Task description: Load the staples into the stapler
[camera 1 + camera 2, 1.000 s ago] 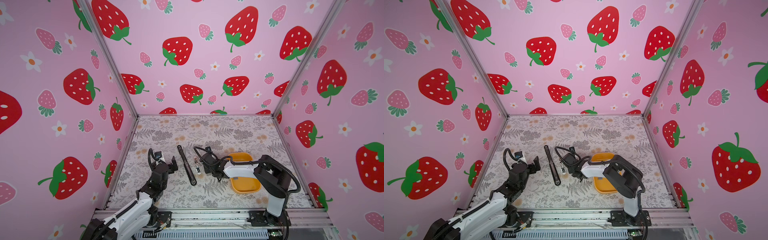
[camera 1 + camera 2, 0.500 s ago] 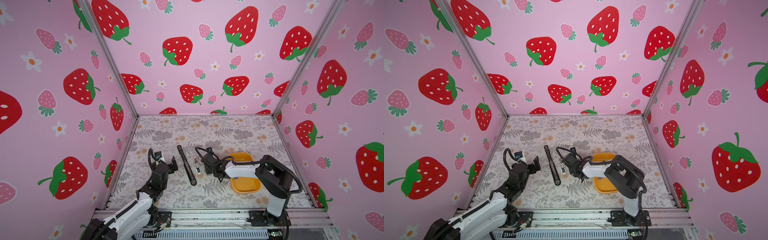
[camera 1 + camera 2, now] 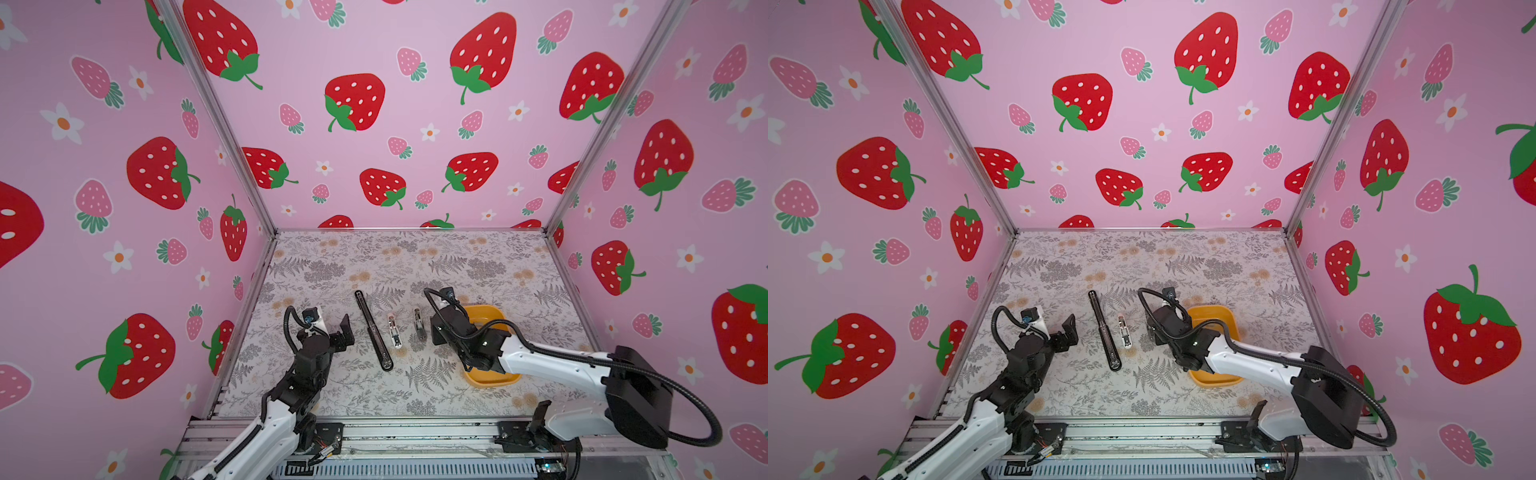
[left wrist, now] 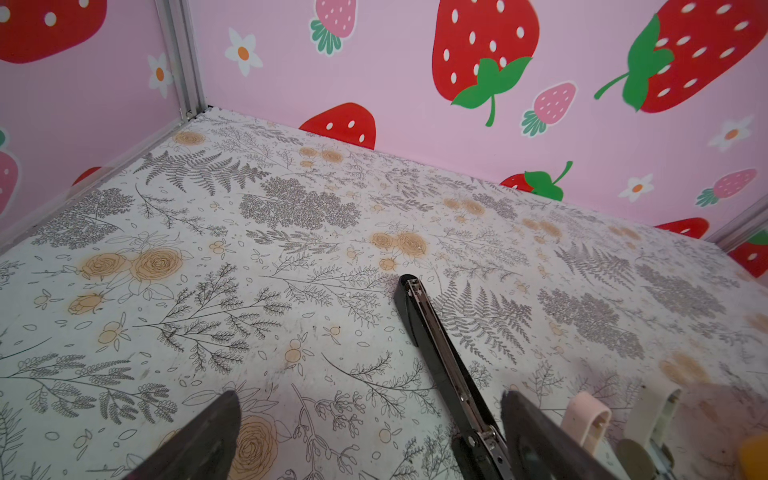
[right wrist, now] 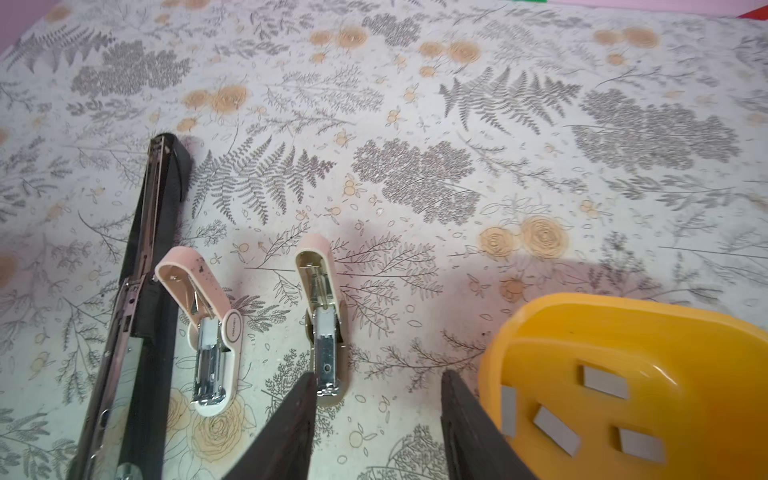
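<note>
Pink stapler (image 5: 203, 332), oval label (image 5: 233, 328) illegible; left end effector (image 4: 365, 436), right end effector (image 5: 378, 395) released

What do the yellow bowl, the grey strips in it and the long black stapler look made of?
Yellow bowl: likely moulded plastic, glossy, with a highlight on its wall. Grey strips: probably metal, flat matte grey. Long black stapler: black shell, plastic or painted, around a shiny metal channel.
</note>
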Controlling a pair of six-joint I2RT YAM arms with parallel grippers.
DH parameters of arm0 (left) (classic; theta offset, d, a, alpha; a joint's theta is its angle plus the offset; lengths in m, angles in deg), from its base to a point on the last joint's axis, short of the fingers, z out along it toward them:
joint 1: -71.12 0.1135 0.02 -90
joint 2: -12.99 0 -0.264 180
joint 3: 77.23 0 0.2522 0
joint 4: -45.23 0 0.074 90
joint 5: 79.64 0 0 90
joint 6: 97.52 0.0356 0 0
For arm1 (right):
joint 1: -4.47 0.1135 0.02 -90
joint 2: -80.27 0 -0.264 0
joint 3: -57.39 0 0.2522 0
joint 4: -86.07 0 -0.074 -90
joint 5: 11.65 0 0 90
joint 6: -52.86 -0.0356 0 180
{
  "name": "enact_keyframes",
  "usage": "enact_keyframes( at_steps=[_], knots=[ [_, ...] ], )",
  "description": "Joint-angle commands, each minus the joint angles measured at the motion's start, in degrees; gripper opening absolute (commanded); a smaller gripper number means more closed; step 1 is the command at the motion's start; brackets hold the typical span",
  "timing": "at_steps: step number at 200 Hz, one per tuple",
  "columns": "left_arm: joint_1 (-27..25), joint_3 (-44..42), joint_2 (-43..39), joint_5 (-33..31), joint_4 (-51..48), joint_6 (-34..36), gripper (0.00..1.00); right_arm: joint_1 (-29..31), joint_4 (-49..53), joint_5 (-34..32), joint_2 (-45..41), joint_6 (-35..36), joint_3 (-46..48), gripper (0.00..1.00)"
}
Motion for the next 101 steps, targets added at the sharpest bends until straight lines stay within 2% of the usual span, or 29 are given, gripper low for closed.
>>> enact_keyframes(
  at_steps=[1, 44, 78, 101],
  knots=[
    [0.19, -3.44, -4.76, 4.29, -0.89, -0.34, 0.99, -0.36, 7.02, -7.96, -4.56, -2.58, 2.27, 0.46],
    [0.19, -4.37, -8.7, 7.91, -1.95, 0.95, 0.99, -3.4, 12.82, -10.53, -8.83, -6.3, 5.16, 0.42],
    [0.19, -4.1, -6.99, 9.49, -1.14, 0.84, 0.99, -7.97, 12.83, -8.22, -7.74, -6.86, 7.52, 0.41],
    [0.14, -4.23, -7.78, 9.78, -1.56, 0.66, 0.99, -11.51, 10.39, -4.09, -5.97, -6.18, 9.35, 0.4]
  ],
)
